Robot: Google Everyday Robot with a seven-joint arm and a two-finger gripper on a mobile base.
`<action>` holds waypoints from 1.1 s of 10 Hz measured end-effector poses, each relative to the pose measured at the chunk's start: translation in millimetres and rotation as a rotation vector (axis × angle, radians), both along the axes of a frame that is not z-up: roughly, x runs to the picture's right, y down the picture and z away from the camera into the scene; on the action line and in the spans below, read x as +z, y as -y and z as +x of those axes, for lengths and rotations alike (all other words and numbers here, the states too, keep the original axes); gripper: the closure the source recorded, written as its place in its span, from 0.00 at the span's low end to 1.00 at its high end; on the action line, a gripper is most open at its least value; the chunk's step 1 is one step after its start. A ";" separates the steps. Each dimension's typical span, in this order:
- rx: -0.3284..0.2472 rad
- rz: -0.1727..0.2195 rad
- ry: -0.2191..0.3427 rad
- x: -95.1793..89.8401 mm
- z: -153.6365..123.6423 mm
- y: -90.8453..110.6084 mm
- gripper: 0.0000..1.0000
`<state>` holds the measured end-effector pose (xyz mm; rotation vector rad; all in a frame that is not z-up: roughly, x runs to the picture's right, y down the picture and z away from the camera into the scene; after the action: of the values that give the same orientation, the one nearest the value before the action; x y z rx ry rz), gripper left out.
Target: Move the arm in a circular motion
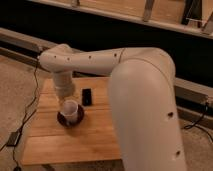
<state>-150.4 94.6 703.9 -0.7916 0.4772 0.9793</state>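
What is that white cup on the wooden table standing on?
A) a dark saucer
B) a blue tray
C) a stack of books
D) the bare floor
A: the white cup stands on a dark saucer on the wooden table, below the arm and its gripper.
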 end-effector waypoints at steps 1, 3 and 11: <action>0.020 0.001 -0.036 -4.3 20.5 -2.8 0.35; 0.069 0.018 -0.104 -12.5 57.7 -1.7 0.35; 0.239 0.179 -0.317 -4.4 185.0 56.9 0.35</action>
<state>34.6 37.8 699.6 -0.5408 0.5669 1.3606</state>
